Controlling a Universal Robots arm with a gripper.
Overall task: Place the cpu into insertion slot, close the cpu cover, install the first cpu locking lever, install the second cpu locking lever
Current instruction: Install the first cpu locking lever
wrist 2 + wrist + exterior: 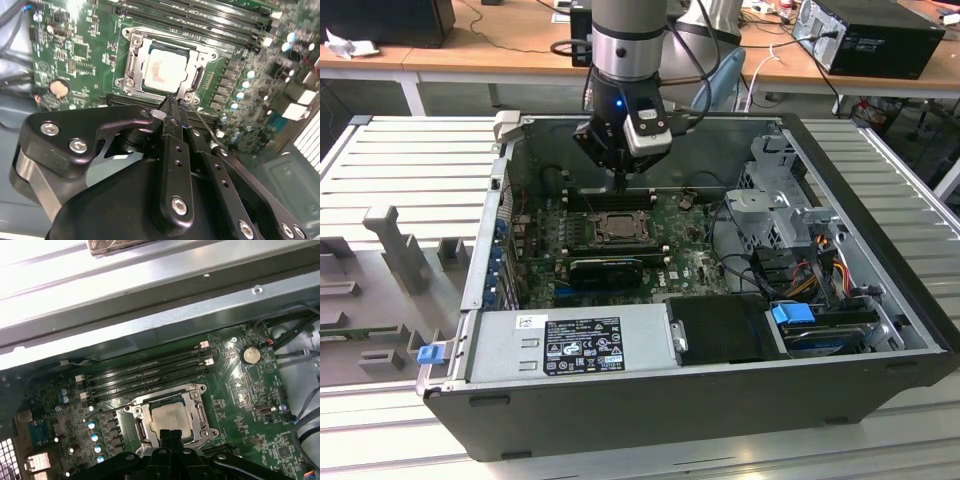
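Nearest the wrist, the claw (171, 103) has its two fingers pressed together with nothing between them. Its tip hovers in the air, several centimetres above the insertion slot (123, 82). Just beside the tip a thin metal rod (205, 127) slants away, probably a locking lever not yet hooked down.

Beyond the tip, the cpu (165, 70) lies flat in the slot, its pale top showing through the window of the cpu cover (134, 60), which looks folded down over it. Past the slot run the long memory slots (150, 372), then the case wall (150, 315).

The risk is a slip. The rod is thin and springy, so an off-line push could skid the tip onto the board or let the cover lift.
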